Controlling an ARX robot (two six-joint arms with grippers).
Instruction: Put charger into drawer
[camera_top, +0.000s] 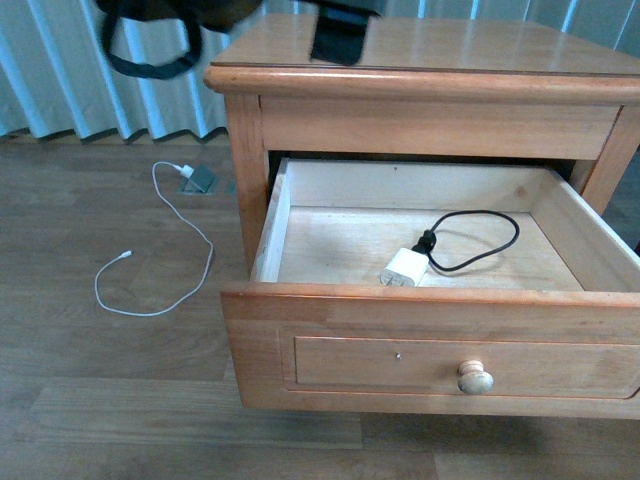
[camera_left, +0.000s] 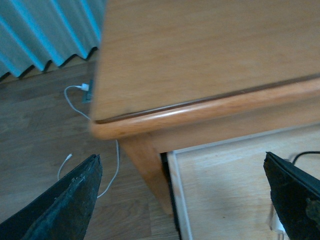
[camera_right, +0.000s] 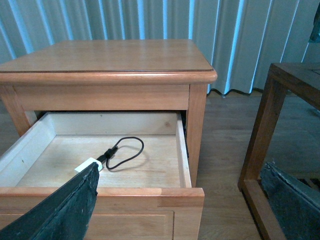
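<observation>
The upper drawer (camera_top: 430, 355) of the light-wood nightstand stands pulled out, its round knob (camera_top: 475, 377) facing me. The white cube charger (camera_top: 405, 268) lies on the drawer's pale floor near the front wall, with its black cable (camera_top: 480, 242) looped behind it. My left gripper (camera_left: 181, 156) is open and empty, above the drawer's left rear corner; the charger (camera_left: 276, 225) peeks out beside its finger. My right gripper (camera_right: 179, 167) is open and empty, in front of the drawer's right front corner. The charger (camera_right: 86, 166) shows there too, apart from both grippers.
A long white cable (camera_top: 160, 250) with a white plug lies on the wood floor left of the nightstand, near a small grey object (camera_top: 200, 180). A dark wooden frame (camera_right: 260, 135) stands right of the nightstand. Blue-grey curtains (camera_top: 60, 70) hang behind.
</observation>
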